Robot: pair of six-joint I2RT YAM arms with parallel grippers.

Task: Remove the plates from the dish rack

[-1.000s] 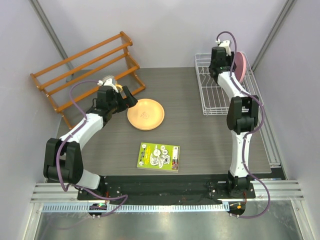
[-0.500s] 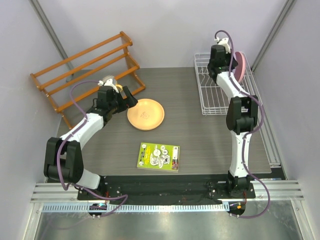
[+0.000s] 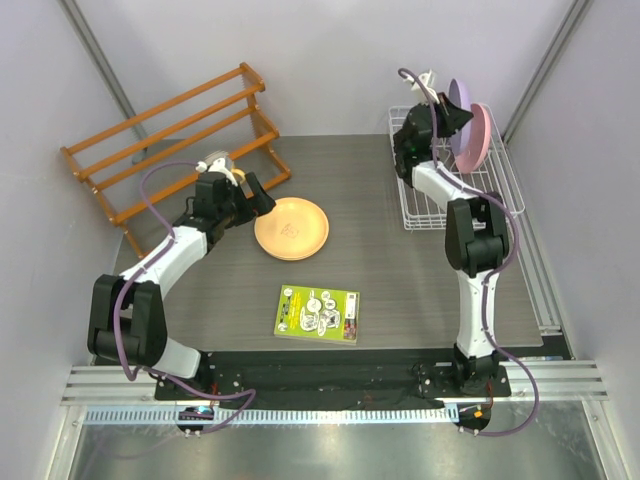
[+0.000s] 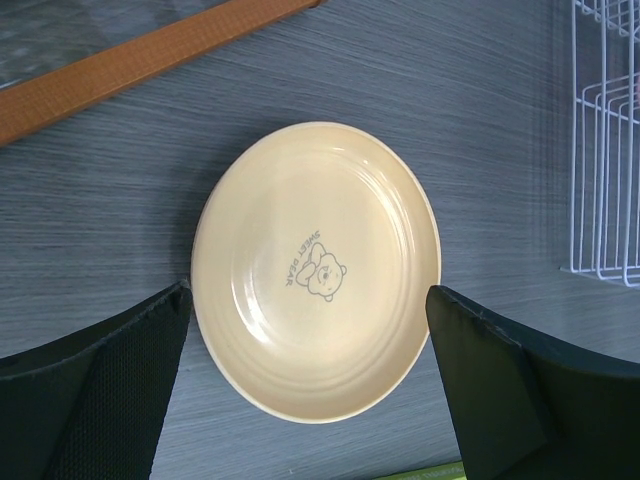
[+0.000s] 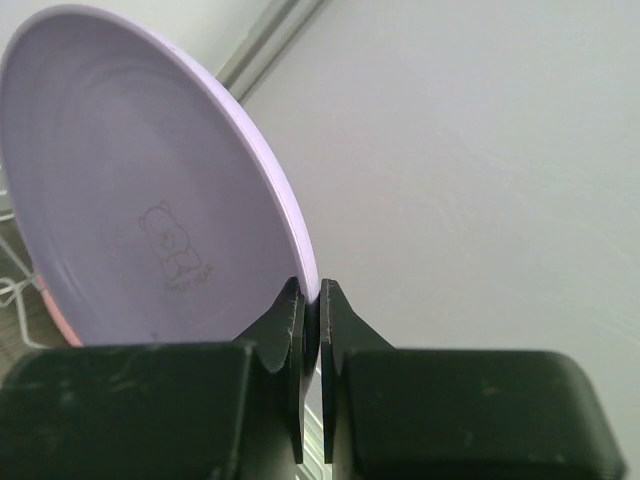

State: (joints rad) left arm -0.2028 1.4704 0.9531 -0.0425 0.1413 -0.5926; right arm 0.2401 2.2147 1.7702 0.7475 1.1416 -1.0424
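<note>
My right gripper (image 3: 447, 113) (image 5: 311, 300) is shut on the rim of the lilac purple plate (image 3: 461, 104) (image 5: 130, 190) and holds it upright above the white dish rack (image 3: 428, 205). The pink plate (image 3: 479, 140) stands on edge in the rack just behind it; a sliver of it shows in the right wrist view (image 5: 55, 318). The orange-yellow plate (image 3: 291, 228) (image 4: 315, 270) lies flat on the table. My left gripper (image 3: 254, 194) (image 4: 310, 350) is open and empty, its fingers (image 4: 110, 370) wide on either side of that plate, above it.
An orange-brown wooden slatted rack (image 3: 170, 135) stands at the back left. A green-and-yellow booklet (image 3: 317, 313) lies on the table near the front. The grey walls close in behind the dish rack and at the right.
My right gripper has lifted the lilac plate up out of the rack and tilted back toward the left. The left arm and the orange-yellow plate have not moved.
</note>
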